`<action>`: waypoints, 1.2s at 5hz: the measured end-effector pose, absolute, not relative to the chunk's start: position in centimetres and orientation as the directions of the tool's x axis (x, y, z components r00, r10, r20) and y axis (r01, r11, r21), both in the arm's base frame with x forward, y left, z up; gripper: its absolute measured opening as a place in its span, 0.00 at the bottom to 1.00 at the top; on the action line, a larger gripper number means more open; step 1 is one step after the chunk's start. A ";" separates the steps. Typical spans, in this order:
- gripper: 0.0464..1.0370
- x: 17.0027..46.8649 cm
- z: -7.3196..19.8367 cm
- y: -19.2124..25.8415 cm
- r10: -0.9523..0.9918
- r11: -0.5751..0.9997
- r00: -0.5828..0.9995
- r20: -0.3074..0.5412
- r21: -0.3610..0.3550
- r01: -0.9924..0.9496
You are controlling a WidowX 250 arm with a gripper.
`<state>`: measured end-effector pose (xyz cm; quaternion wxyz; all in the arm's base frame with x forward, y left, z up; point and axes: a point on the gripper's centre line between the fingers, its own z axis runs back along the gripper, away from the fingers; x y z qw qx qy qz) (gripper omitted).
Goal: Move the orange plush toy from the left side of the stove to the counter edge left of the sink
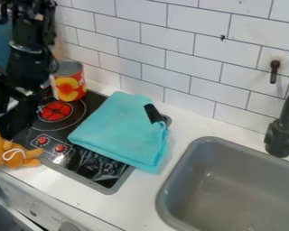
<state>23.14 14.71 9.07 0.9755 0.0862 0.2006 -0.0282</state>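
Nearest, a grey sink (246, 194) was set into the white counter (137, 200), lower right. At left, an orange plush toy (11, 153) with a white loop lay by the front left corner of the toy stove (119, 173), which bore a red burner (55, 111) and two red knobs. A folded turquoise cloth (119, 128), with a black strip, covered much of its right part and overlapped the counter. Farther back, the black gripper (17, 104) hung at the left edge, nearest the plush toy, with the can (69, 85), red and yellow, at the stove's back left; I could not tell whether the gripper was open or closed. Behind stood the white tiled wall (177, 45).
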 end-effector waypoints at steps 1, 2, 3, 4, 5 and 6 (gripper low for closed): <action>0.96 22.2 8.7 14.9 -0.003 0.987 0.907 -0.422 0.144 0.071; 0.96 21.8 8.7 15.5 0.064 0.982 0.904 -0.423 0.190 0.019; 0.96 21.6 8.4 15.5 0.094 0.978 0.904 -0.416 0.208 -0.006; 0.96 21.6 7.0 15.9 0.186 0.971 0.925 -0.333 0.206 -0.121; 0.96 21.8 6.6 16.5 0.256 0.966 0.939 -0.228 0.093 -0.241; 0.93 21.4 6.6 16.9 0.291 0.957 0.930 -0.223 0.084 -0.279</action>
